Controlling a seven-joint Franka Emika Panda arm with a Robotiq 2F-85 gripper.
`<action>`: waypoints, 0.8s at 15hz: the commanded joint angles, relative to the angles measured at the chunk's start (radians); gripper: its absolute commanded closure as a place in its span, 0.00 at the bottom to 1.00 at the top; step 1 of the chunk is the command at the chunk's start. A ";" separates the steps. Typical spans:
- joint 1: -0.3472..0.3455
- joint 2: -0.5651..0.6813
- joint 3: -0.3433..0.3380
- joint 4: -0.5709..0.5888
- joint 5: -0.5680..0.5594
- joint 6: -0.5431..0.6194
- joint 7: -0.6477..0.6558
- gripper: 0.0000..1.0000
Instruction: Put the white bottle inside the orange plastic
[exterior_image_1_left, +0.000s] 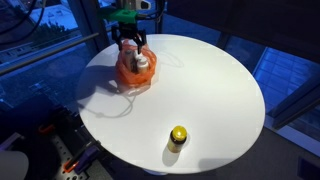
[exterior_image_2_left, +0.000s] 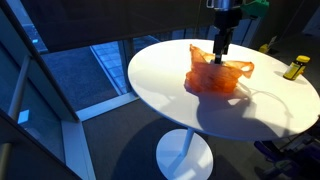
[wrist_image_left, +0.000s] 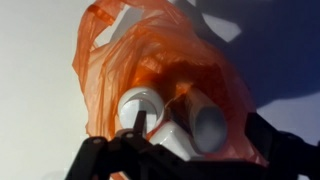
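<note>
We count one orange plastic bag (exterior_image_1_left: 128, 72) on the round white bench (exterior_image_1_left: 210, 90), at least two white bottles (exterior_image_1_left: 143, 63) inside that bag, and one yellow-capped jar (exterior_image_1_left: 178, 137) well apart from the bag. One pincer (exterior_image_1_left: 132, 45) hangs over the bag's mouth. It is apart, not clamped.

Probably an office: round white pedestal table (exterior_image_2_left: 160, 75) beside floor-length glass panes (exterior_image_2_left: 85, 65).

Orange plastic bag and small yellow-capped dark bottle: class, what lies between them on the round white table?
Nothing: between the orange plastic bag and the small yellow-capped dark bottle only bare round white table shows, in an exterior view.
</note>
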 joint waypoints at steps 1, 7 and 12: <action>0.006 -0.044 -0.029 0.032 -0.028 -0.090 0.095 0.00; -0.022 -0.099 -0.077 0.078 -0.014 -0.193 0.211 0.00; -0.072 -0.161 -0.105 0.099 0.015 -0.270 0.213 0.00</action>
